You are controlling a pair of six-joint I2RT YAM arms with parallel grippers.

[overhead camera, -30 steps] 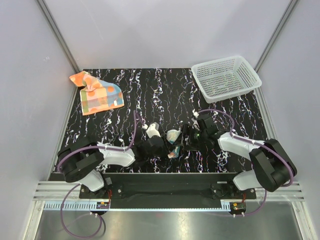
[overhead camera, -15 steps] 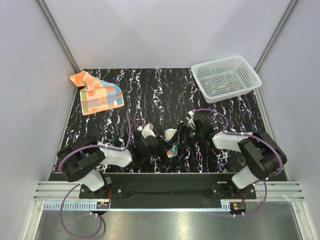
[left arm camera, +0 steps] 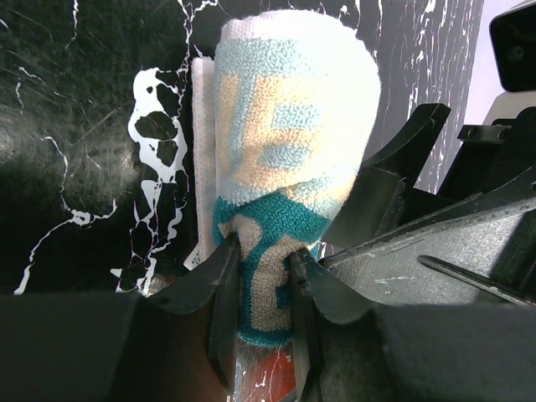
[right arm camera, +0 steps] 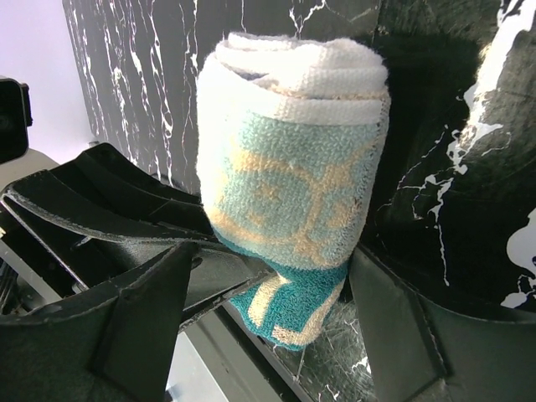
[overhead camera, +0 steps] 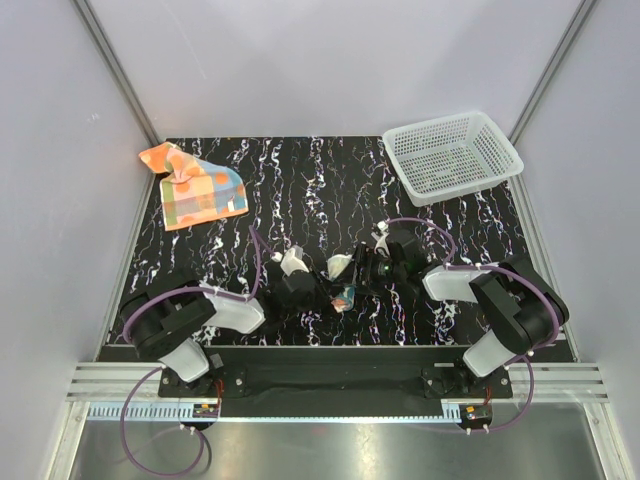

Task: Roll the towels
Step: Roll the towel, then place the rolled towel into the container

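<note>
Left wrist: left gripper clamps the rolled cream towel at its teal end, likely so it can't unwind, while right gripper jaws stand wide astride it.

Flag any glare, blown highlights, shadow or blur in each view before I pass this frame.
Top external: even, soft light, and the table is sharp throughout. Left wrist: the rolled cream towel is washed out at its top, and the left fingers are dark and soft up close. Right wrist: the towel's top is bright too, and the right fingers are in deep shadow, slightly blurred.
</note>
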